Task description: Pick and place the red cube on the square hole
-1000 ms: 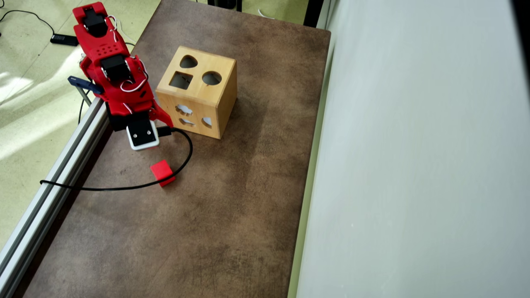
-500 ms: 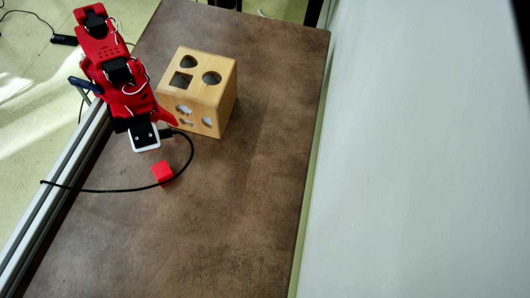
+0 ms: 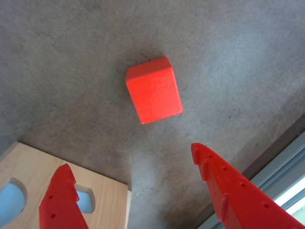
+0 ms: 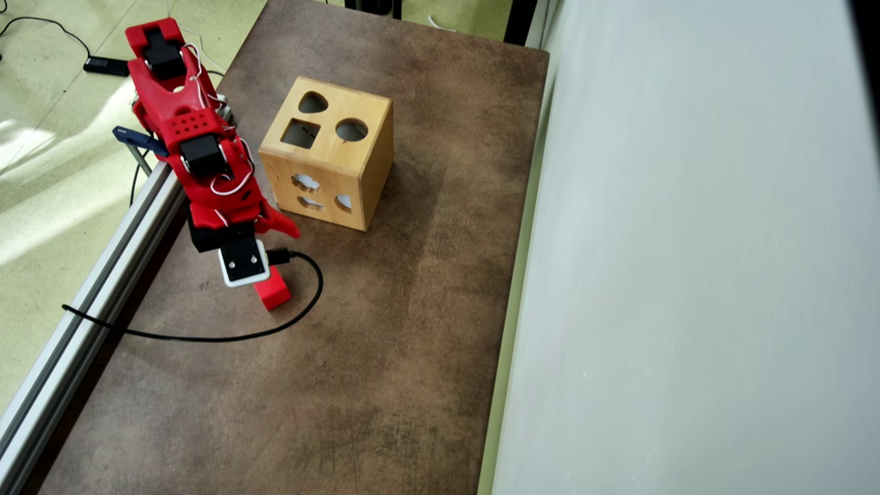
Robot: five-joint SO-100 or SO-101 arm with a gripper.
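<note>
The red cube (image 3: pixel 154 90) lies on the brown table, ahead of my gripper (image 3: pixel 129 156) in the wrist view. The gripper is open and empty, with its two red fingers wide apart and the cube beyond their tips, not between them. In the overhead view the cube (image 4: pixel 273 293) sits just below the wrist camera, which partly covers it. The wooden shape-sorter box (image 4: pixel 357 172) stands up and to the right of the cube. The square hole (image 4: pixel 300 133) is in the box's top face, beside a round hole and a teardrop-shaped one.
A face of the box (image 3: pixel 109 191) with cut-out holes shows at the wrist view's lower left. An aluminium rail (image 4: pixel 103 275) runs along the table's left edge. A black cable (image 4: pixel 302 313) loops in the air above the table. A pale wall (image 4: pixel 687 275) borders the right side.
</note>
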